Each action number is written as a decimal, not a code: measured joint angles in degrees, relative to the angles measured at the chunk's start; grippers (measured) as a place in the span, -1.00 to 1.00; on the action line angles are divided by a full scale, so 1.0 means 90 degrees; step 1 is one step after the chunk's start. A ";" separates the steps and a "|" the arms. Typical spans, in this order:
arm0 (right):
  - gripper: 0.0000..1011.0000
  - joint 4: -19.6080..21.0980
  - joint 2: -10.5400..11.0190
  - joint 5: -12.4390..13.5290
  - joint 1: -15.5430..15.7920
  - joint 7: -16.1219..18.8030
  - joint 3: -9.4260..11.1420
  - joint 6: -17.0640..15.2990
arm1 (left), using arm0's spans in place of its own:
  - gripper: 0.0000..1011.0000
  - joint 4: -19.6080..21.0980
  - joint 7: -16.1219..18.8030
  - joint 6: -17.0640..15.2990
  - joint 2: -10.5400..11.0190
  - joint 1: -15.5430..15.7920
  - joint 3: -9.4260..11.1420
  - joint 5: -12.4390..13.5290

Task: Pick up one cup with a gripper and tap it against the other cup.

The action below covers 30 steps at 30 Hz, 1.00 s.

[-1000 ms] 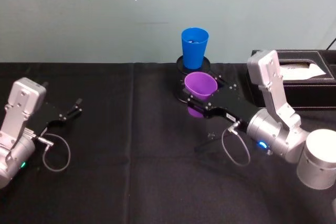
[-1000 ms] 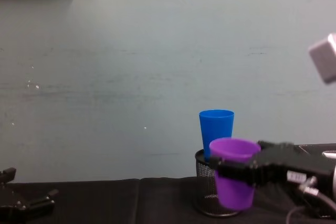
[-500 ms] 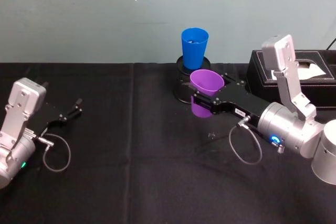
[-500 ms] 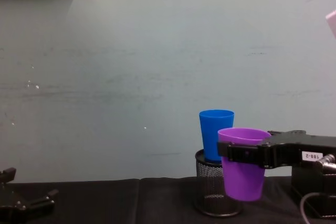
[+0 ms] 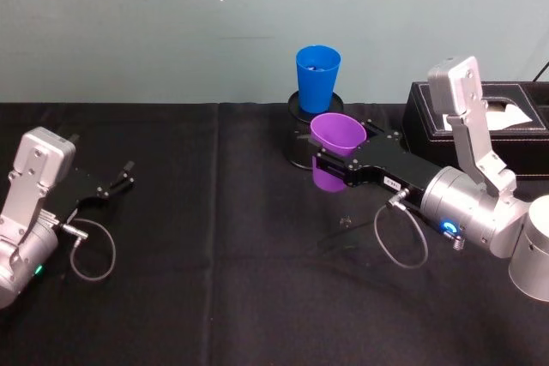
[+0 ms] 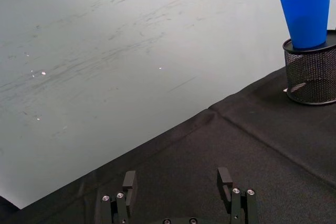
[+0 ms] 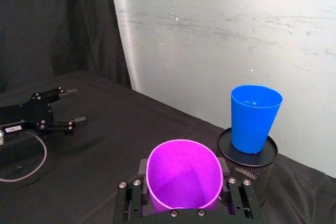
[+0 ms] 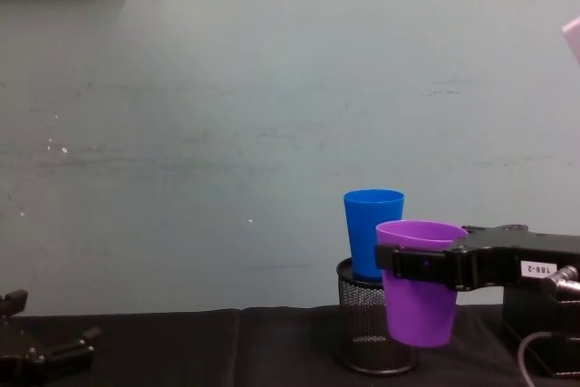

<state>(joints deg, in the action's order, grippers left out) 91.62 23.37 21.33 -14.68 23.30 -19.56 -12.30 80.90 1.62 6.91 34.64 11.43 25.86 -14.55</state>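
My right jaws are clamped on the plain purple tapered plastic tumbler, holding it upright and clear of the black-clothed worktop. It hangs just in front of the bright blue tapered plastic tumbler, apart from it. The blue one sits atop the black wire-mesh pen pot. My left jaws gape wide and empty, low over the worktop's left side.
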 joint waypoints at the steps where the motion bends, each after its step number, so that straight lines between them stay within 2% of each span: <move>1: 0.46 -0.0002 -0.0001 -0.0002 -0.0001 0.0000 0.0001 0.0001 | 0.98 0.0000 0.0000 0.0000 0.0000 0.0000 0.0000 0.0000; 30: 0.46 -0.0015 -0.0009 -0.0017 -0.0009 0.0003 0.0005 0.0014 | 0.98 0.0000 0.0000 0.0000 0.0000 0.0000 0.0000 0.0000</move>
<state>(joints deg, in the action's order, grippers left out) 91.48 23.29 21.18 -14.76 23.32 -19.51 -12.17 80.90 1.62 6.91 34.65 11.43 25.86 -14.55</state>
